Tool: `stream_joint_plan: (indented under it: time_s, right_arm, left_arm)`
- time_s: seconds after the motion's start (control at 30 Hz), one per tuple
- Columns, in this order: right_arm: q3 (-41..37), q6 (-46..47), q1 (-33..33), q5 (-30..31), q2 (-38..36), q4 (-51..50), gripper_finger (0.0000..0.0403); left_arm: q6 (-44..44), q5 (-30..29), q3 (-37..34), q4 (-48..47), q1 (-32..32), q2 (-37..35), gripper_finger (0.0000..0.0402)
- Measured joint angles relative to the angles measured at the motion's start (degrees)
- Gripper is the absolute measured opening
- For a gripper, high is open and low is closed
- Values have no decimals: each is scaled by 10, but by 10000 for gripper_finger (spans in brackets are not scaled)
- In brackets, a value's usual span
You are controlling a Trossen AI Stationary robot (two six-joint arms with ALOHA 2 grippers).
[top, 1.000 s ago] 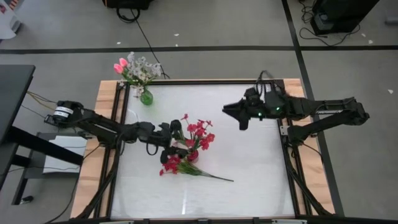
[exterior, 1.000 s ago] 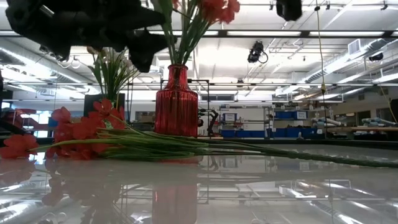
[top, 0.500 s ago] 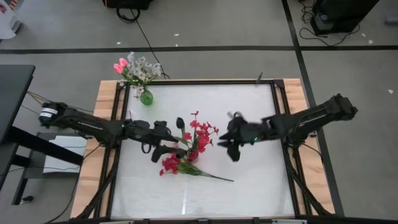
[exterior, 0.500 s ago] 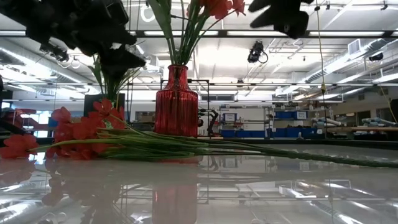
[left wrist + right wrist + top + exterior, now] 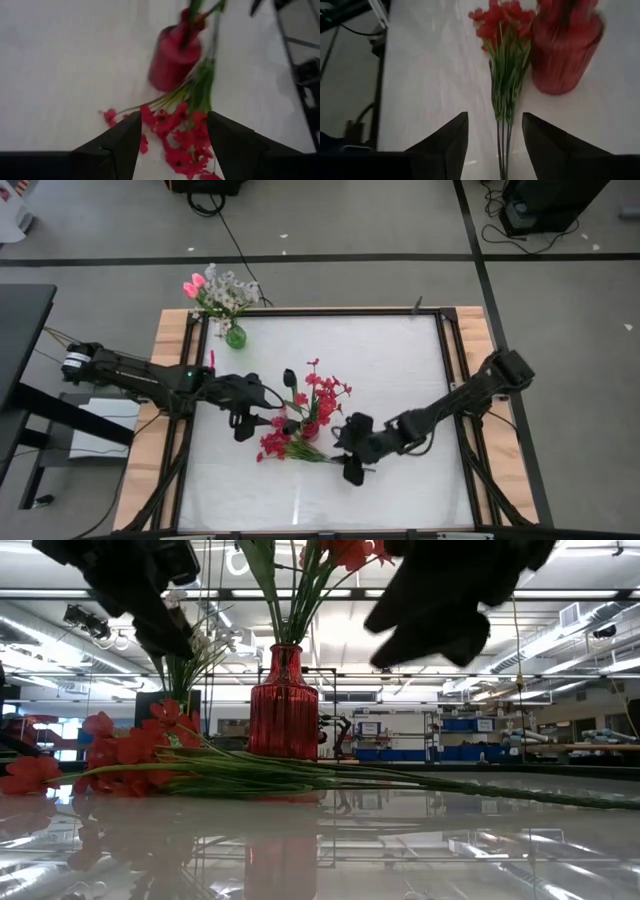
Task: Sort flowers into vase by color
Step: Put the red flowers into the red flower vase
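Observation:
A red ribbed vase (image 5: 311, 429) stands mid-table with red flowers (image 5: 322, 392) in it. More red flowers (image 5: 277, 446) lie on the table beside it, their green stems (image 5: 345, 464) running toward the near right. My left gripper (image 5: 260, 414) hovers open just left of the vase, above the lying blooms (image 5: 170, 125). My right gripper (image 5: 347, 453) is open and low at the stem ends (image 5: 503, 125), which lie ahead of its fingers, untouched. A small green vase (image 5: 235, 337) at the far left corner holds pink and white flowers (image 5: 217, 290).
A wooden and black frame (image 5: 452, 350) borders the white table. In the low view the red vase (image 5: 283, 705) stands behind the lying stems (image 5: 330, 780), and both grippers hang dark above. Bare table lies toward the far right and the near edge.
My right gripper has swung from the far right of the table down and toward the near left, ending low beside the stems of the lying flowers. My left gripper has drawn back a little toward the left edge, sunk slightly and tipped up. The flowers and vases have stayed put.

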Motion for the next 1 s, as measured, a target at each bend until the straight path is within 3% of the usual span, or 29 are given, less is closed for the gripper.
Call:
stream_joint_plan:
  time_s: [0.1, 0.33, 0.57, 0.7, 0.83, 1.0]
  right_arm:
    - [0, 16, 8, 13, 39, 27, 201]
    - [0, 26, 10, 12, 114, 92, 209]
    - [0, 47, -4, 20, 147, 91, 213]
    - [1, 37, -10, -9, 154, 99, 210]
    - [2, 39, -13, -32, 159, 102, 181]
    - [1, 48, -17, -61, 155, 98, 99]
  left_arm:
    - [-18, -20, 0, -1, 0, 7, 228]
    - [34, -35, 10, -26, 0, 7, 203]
    - [56, -82, 43, -86, 0, 15, 201]
    - [56, -111, 50, -91, 0, 15, 194]
    - [61, -124, 54, -88, 0, 15, 166]
    - [34, -124, 53, -92, 0, 15, 143]
